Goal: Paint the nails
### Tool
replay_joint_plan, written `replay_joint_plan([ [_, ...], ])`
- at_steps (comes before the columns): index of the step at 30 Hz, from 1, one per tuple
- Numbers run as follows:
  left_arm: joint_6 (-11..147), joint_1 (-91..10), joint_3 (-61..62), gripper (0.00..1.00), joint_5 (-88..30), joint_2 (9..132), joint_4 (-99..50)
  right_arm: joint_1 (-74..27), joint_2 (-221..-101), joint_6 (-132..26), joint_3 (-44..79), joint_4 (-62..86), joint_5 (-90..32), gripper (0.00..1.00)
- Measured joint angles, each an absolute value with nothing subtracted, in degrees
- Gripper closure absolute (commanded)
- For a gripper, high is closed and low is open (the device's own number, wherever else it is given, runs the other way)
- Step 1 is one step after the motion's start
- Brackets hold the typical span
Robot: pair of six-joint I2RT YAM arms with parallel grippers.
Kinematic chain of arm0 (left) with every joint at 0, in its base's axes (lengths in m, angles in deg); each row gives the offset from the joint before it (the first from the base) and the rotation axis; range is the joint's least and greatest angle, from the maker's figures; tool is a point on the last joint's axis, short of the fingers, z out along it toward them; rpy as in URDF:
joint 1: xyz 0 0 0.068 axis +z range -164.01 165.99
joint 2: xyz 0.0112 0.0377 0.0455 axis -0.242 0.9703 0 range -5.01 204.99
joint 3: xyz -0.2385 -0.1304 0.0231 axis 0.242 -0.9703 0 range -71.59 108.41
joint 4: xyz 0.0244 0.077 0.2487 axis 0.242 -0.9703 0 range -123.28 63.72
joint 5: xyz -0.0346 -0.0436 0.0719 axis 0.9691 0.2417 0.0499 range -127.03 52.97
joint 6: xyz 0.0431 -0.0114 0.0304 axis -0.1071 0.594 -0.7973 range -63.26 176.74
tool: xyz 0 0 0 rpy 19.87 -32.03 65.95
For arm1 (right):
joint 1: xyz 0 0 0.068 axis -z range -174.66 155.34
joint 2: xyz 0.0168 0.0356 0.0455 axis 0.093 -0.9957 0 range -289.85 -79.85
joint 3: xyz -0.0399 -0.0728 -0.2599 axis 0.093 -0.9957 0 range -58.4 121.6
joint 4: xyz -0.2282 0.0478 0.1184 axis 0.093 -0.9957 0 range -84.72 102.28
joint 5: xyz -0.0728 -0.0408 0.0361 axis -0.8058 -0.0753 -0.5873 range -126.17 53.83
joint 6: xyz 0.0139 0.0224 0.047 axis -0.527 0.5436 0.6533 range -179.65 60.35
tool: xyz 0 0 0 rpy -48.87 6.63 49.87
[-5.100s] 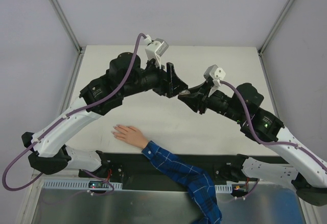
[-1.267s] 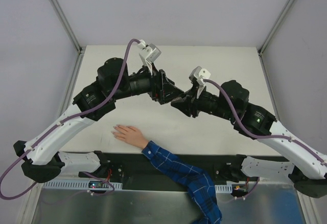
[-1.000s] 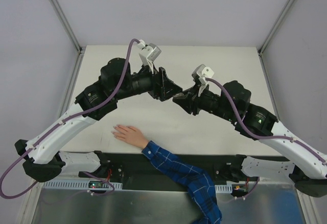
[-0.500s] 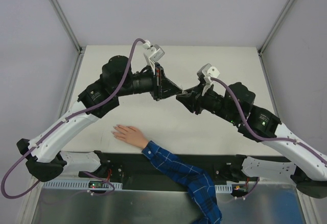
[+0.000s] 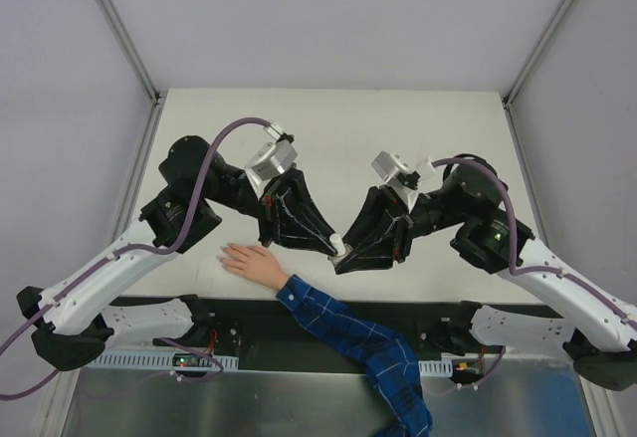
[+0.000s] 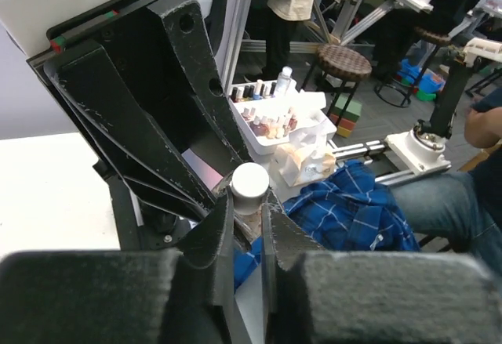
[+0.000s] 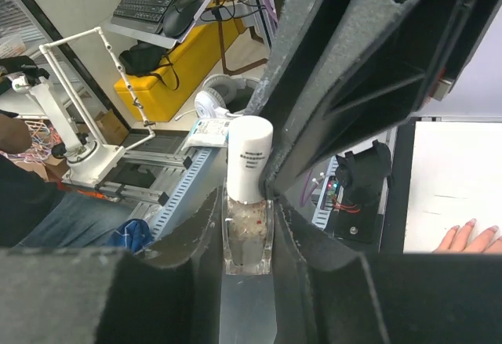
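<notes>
Your right claw [image 7: 248, 226] clamps the slippery glass bottle [image 7: 247, 244], your left claw [image 6: 247, 212] is at its white cap [image 6: 249, 187], so lift by that cap and stroke lightly over the tiny nails [image 5: 225, 254] at the table's [image 5: 398, 128] near edge.

The fingers [image 7: 188, 273] of the right gripper [image 7: 248, 207] are matt black plastic, rough with fine layered ridges; the left gripper [image 6: 246, 203] looks the same. The bottle [image 7: 248, 246] is clear and glossy like glass, its cap [image 7: 249, 152] smooth white plastic. The sleeve [image 5: 348, 342] is soft woven plaid cloth. The hand [image 5: 254, 263] is smooth and matt, the nails [image 7: 473, 223] too small to judge for shine. The table [image 5: 398, 128] is matt off-white. The arm shells [image 5: 109, 268] are glossy white plastic, the cable [image 5: 205, 158] smooth purple sheathing, the near sheet [image 5: 249, 402] dull brushed metal.
</notes>
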State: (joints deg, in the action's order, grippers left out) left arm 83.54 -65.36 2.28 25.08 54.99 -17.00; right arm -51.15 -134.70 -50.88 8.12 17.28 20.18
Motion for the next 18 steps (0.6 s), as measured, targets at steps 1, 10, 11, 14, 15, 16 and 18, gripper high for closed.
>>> replay_joint_plan([
  [1,83.8,-65.3,2.2,0.68,25.2,55.1,-16.9,-51.1,-134.7,-50.9,8.1,17.2,20.4,1.0],
  [10,81.6,-64.9,3.5,0.2,14.6,53.9,-26.2,-52.2,-134.2,-63.9,13.0,0.0,11.7,1.0],
  [11,81.1,-64.9,4.2,0.21,12.2,53.7,-28.3,-52.2,-134.2,-64.9,13.5,-1.4,9.5,1.0],
  [14,79.5,-64.9,7.0,0.24,3.9,53.1,-34.1,-52.5,-134.3,-67.2,14.7,-5.0,-0.4,1.0],
  [15,79.3,-64.9,8.4,0.25,1.0,53.1,-36.1,-52.8,-134.5,-67.8,14.8,-5.7,-4.6,1.0],
  [16,78.9,-64.9,9.6,0.27,-1.8,53.2,-38.0,-53.2,-134.7,-68.3,15.0,-6.5,-7.8,1.0],
  [18,78.3,-64.9,12.2,0.31,-6.5,53.8,-41.6,-54.2,-135.2,-69.0,15.0,-7.2,-14.4,1.0],
])
